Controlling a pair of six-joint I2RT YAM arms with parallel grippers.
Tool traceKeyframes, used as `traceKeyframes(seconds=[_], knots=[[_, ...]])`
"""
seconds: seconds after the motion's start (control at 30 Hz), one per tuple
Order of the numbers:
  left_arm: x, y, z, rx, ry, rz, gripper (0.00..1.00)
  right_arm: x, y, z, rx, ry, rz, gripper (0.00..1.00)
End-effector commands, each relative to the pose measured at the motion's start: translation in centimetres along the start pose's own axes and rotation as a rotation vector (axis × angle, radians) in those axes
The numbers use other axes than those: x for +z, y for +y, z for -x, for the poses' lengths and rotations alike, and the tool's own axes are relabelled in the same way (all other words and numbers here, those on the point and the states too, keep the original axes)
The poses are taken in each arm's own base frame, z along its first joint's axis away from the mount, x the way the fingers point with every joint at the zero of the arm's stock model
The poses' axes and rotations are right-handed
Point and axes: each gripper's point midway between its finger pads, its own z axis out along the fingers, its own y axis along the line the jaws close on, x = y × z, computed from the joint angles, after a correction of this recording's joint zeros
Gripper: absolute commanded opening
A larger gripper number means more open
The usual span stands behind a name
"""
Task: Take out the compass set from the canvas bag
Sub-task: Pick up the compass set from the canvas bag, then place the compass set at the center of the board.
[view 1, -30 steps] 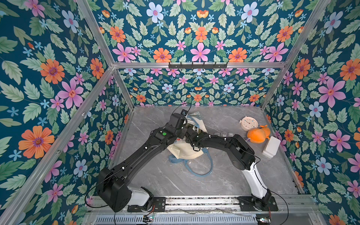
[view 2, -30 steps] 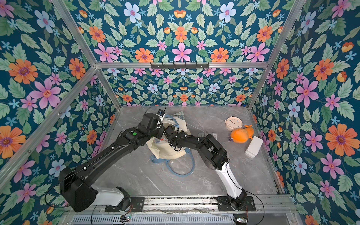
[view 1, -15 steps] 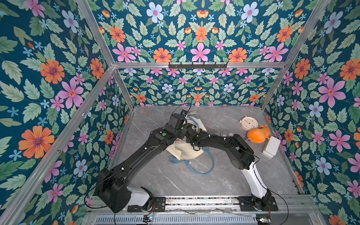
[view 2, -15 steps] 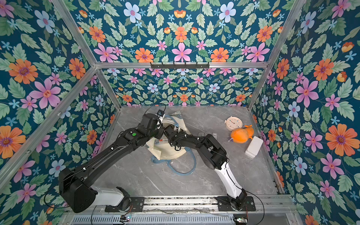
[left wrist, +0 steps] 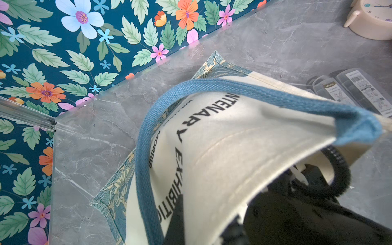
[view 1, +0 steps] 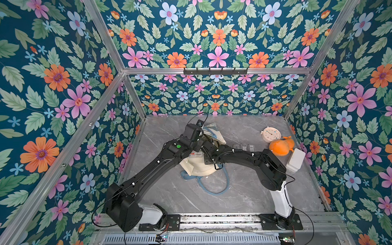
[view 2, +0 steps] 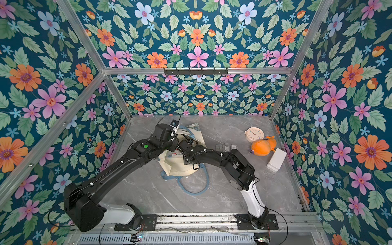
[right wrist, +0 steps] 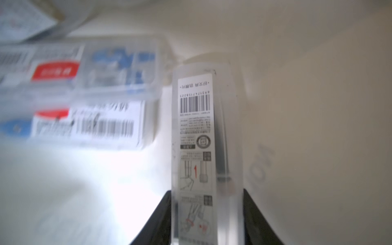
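The cream canvas bag point(view 1: 199, 167) with light blue straps lies on the grey table in both top views, and both arms meet at its mouth. My left gripper point(left wrist: 201, 222) is shut on the bag's upper rim point(left wrist: 244, 152) and holds the mouth open. One of its dark fingers point(left wrist: 176, 220) lies on the printed cloth. My right gripper point(right wrist: 206, 212) is inside the bag, shut on the compass set point(right wrist: 197, 131), a long clear case with a barcode label. The case stands straight out between the two black fingers.
Blurred packets point(right wrist: 84, 95) with red and blue labels lie inside the bag beside the held case. On the table to the right are three clear cases point(view 1: 244, 146), a cream clock point(view 1: 271, 134), an orange plush toy point(view 1: 281, 146) and a white box point(view 1: 296, 160). A blue strap point(view 1: 214, 186) loops toward the front.
My left arm stays where it was at the bag's mouth, while my right arm has moved a little toward the front and turned. The bag's cloth has shifted slightly under them.
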Motion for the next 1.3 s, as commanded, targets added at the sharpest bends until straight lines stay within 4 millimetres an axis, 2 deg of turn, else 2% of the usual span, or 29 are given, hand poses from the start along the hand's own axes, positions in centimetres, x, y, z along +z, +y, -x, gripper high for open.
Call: traceKeyframes(seconds=[0.0, 0.13, 0.27, 0.43, 0.57, 0.93, 0.97, 1.27], knots=[[-0.3, -0.2, 1.1, -0.011, -0.038, -0.016, 0.0, -1.0, 0.9, -1.5, -0.036, 0.046, 0.033, 0.31], [-0.2, -0.2, 1.2, -0.01, -0.04, -0.016, 0.0, -2.6, 1.3, -2.5, -0.05, 0.058, 0.049, 0.31], [-0.2, -0.2, 1.1, -0.009, -0.038, -0.014, 0.0, -4.9, 1.1, -2.8, -0.053, 0.046, 0.065, 0.31], [-0.1, -0.1, 1.1, -0.009, -0.036, -0.008, 0.0, -7.6, 0.5, -4.4, -0.074, 0.068, 0.105, 0.32], [-0.1, -0.2, 1.2, -0.009, -0.037, -0.009, 0.0, -9.6, 0.9, -5.3, -0.082, 0.069, 0.197, 0.32], [-0.4, 0.0, 1.6, -0.019, -0.043, -0.006, 0.0, -10.4, 0.8, -6.7, -0.097, 0.094, 0.256, 0.32], [-0.4, 0.0, 1.6, -0.017, -0.043, -0.004, 0.0, -11.4, 0.7, -6.6, -0.097, 0.078, 0.276, 0.32], [0.0, -0.1, 1.4, -0.013, -0.033, -0.003, 0.0, -16.7, -0.9, -8.1, -0.147, 0.05, 0.38, 0.31]])
